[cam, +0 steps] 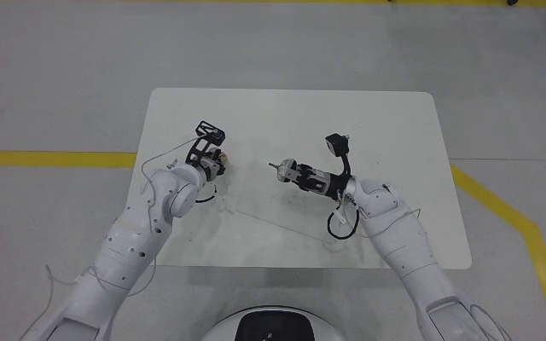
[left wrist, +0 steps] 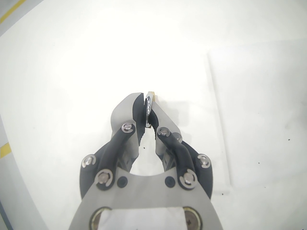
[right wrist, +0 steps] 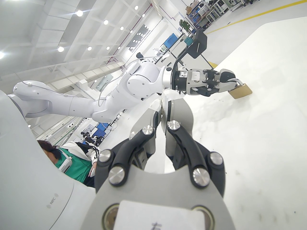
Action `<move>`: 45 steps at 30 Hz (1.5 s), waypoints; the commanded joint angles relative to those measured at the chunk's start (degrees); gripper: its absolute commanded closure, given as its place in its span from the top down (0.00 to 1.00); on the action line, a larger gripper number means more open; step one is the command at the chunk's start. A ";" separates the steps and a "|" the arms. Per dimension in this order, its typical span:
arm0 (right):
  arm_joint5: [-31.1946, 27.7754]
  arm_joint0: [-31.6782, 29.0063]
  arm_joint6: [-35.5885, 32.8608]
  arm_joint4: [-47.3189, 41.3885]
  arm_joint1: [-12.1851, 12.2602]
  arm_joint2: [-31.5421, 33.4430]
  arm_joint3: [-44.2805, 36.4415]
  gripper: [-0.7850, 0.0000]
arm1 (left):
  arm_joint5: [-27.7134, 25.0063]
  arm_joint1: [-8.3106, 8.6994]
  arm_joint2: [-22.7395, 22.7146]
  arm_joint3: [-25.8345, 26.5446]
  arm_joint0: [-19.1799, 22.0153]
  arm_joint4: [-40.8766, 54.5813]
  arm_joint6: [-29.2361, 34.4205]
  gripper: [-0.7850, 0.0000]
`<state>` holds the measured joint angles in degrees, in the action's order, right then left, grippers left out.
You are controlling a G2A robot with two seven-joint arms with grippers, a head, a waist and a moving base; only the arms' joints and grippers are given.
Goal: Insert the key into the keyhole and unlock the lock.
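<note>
A white table (cam: 392, 128) stood on a grey, yellow-lined floor (cam: 68, 158). The left gripper (left wrist: 146, 107) pinched the brass padlock (right wrist: 240, 90) by its shackle above the tabletop. The right gripper (right wrist: 161, 113) clamped the key (cam: 275, 167), mostly hidden between its fingers.

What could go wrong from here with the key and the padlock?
The left claw grips the padlock only by its shackle, so the brass body may swing when pushed. Only a short tip of the key pokes out of the right claw, so it could twist or slip under load.
</note>
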<state>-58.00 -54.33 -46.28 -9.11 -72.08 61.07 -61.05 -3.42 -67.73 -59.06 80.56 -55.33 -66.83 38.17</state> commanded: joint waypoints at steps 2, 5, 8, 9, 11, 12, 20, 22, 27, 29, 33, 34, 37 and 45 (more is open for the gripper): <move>0.00 0.00 0.00 0.00 0.00 0.00 0.00 0.00 | -0.03 -0.05 -0.25 -0.01 -0.04 -0.58 -0.19 0.00; 0.00 0.00 0.00 0.00 0.00 0.00 0.00 0.00 | 0.32 -0.11 -0.59 0.06 -0.32 -1.01 -0.86 0.00; 0.00 0.00 0.00 0.00 0.00 0.00 0.00 0.00 | 0.36 -0.12 -1.51 0.26 -0.86 -0.26 -2.35 0.00; 0.00 0.00 0.00 0.00 0.00 0.00 0.00 0.00 | 0.20 -0.09 -2.16 0.37 -1.17 0.69 -2.99 0.00; 0.00 0.00 0.00 0.00 0.00 0.00 0.00 0.00 | -1.79 0.00 -4.26 0.52 -2.12 5.94 -3.89 0.00; 0.00 0.00 0.00 0.00 0.00 0.00 0.00 0.00 | -3.88 0.10 -5.88 0.31 -2.66 10.49 -3.82 0.00; 0.00 0.00 0.00 0.00 0.00 0.00 0.00 0.00 | -26.58 1.74 -17.51 -10.34 -4.06 50.68 11.68 0.00; 0.00 0.00 0.00 0.00 0.00 0.00 0.00 0.00 | -27.10 1.88 -17.93 -11.43 -3.98 52.33 12.72 0.00; 0.00 0.00 0.00 0.00 0.00 0.00 0.00 0.00 | -27.10 1.88 -17.93 -11.43 -3.98 52.33 12.72 0.00; 0.00 0.00 0.00 0.00 0.00 0.00 0.00 0.00 | -27.10 1.88 -17.93 -11.43 -3.98 52.33 12.72 0.00; 0.62 -0.24 0.46 0.60 0.00 -0.04 -0.33 0.00 | -27.59 1.69 -17.44 -9.28 -6.09 55.33 10.28 0.00; 1.47 -0.60 1.30 1.81 0.00 -0.13 -1.21 0.00 | -28.12 1.59 -17.09 -8.75 -6.89 57.81 10.33 0.00; 2.27 -1.84 4.80 3.58 -0.02 0.17 -3.05 0.00 | -29.87 1.21 -15.77 -9.77 -7.20 69.31 14.28 0.00; 4.07 -3.61 11.09 7.62 -0.11 0.36 -5.29 0.00 | -30.37 -0.29 -10.60 -20.89 -0.46 94.90 32.32 0.00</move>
<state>-54.39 -57.93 -35.65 -2.22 -72.16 61.57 -66.19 -33.96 -67.71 -70.79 61.00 -56.70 25.13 68.15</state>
